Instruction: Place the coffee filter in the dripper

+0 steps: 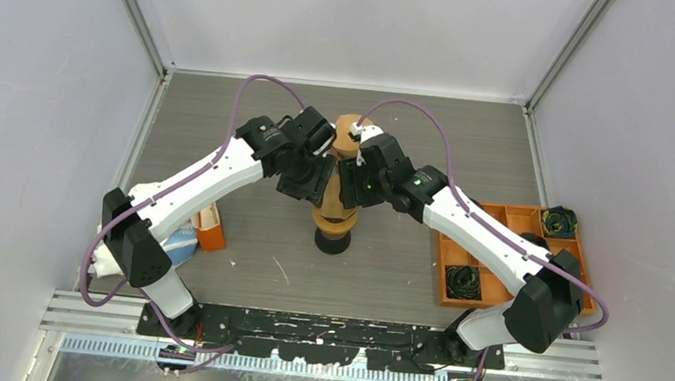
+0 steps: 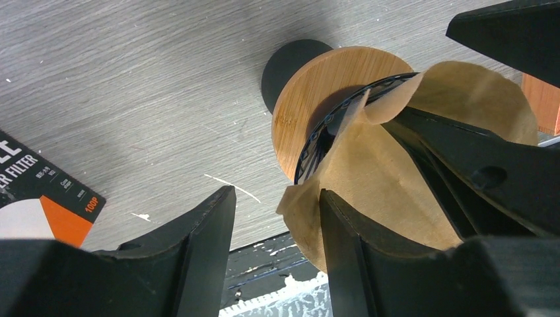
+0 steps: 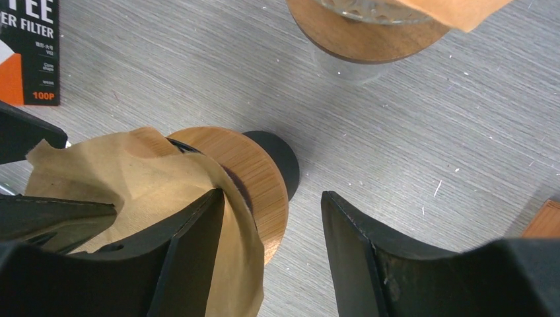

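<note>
I see brown paper coffee filter (image 2: 376,178) sitting crumpled in round bamboo-collared dripper (image 2: 310,112), centre of top view. Left gripper (image 2: 276,195): jaws wide apart, clamping nothing, one finger against paper. Right gripper (image 3: 269,198): likewise spread, one finger pressed into filter. Black-and-orange filter box (image 2: 46,191) at lower left of left wrist view.

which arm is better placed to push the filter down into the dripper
Likely right: the right end effector has a finger inside the filter over the dripper; the left end effector, open, only straddles the filter's rim.
</note>
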Available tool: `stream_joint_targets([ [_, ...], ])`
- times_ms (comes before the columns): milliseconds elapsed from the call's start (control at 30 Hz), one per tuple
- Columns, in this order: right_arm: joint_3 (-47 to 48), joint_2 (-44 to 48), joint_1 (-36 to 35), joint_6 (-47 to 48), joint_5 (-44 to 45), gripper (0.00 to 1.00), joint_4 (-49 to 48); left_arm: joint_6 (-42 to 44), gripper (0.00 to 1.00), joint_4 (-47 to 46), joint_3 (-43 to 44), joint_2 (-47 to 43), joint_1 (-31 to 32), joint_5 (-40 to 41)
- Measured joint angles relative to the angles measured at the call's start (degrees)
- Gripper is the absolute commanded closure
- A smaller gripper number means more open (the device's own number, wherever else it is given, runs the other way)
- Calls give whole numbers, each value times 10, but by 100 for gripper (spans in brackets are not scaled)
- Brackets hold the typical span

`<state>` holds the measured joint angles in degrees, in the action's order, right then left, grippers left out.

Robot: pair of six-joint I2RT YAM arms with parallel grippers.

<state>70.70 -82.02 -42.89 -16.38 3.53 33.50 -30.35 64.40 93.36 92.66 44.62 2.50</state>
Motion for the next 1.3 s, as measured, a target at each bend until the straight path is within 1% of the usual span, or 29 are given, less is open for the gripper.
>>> stream_joint_targets([
  [300, -16, 0, 0, 0, 0, 38, -15, 0, 47, -13, -12, 0, 0, 0],
  [600, -16, 0, 0, 0, -1, 38, -19, 0, 39, -19, -19, -8, 0, 2],
  [833, -16, 1, 0, 0, -9, 37, -19, -4, 35, -30, -33, -45, -1, 7],
  [1033, -16, 13, 0, 0, -19, 33, -19, -6, 34, -43, -33, -55, -3, 9],
  [1300, -16, 24, 0, 2, -26, 33, -18, -7, 34, -53, -37, -55, -10, 9],
])
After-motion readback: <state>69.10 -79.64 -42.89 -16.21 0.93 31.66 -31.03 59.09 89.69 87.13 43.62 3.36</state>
